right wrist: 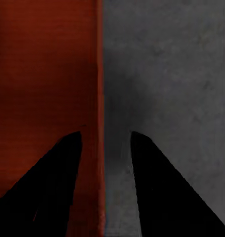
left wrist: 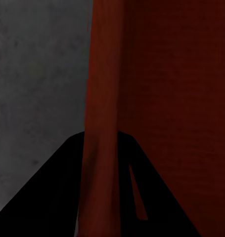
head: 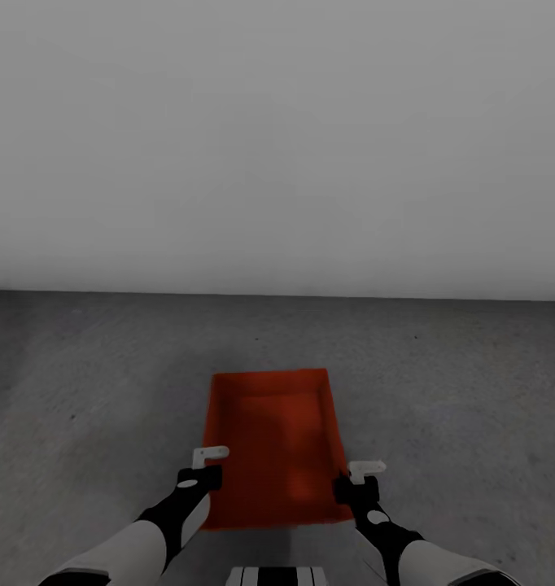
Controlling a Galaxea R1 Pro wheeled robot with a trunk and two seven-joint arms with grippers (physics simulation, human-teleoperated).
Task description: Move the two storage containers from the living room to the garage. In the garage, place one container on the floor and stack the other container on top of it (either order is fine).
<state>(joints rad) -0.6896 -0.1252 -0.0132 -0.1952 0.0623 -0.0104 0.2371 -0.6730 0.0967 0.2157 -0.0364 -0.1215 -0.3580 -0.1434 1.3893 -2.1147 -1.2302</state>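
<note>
Two grippers sit on one orange-red storage container [head: 277, 443], one per long wall, over the dark grey concrete floor [head: 456, 399] in front of a plain white-grey wall [head: 277, 138]. That surface reads as the garage.

Left gripper [head: 203, 470]: in the left wrist view the left wall of the bin [left wrist: 100, 98] runs between the two dark fingers [left wrist: 53, 197], which look closed onto it. I read it as pinching the wall.

Right gripper [head: 357, 480]: in the right wrist view the thin right wall [right wrist: 100, 98] passes between the fingers [right wrist: 48, 192], but floor shows in a gap beside it. Spread around the wall, not clearly clamped. I can't tell if one pad touches.

Whether the bin rests on the concrete or hangs just above it is unclear from the head view.

My read of the step: setting this bin down as the base of the stack. To do it well:
- keep both wrists level so the bottom lands flat, not corner first
- lower together, no twist across the thin walls
- confirm contact before letting go
- open both sides evenly, then lift straight up clear of the rims
- leave room around it for the other bin

Risk: uneven grip tilts or drags the bin on release.
</note>
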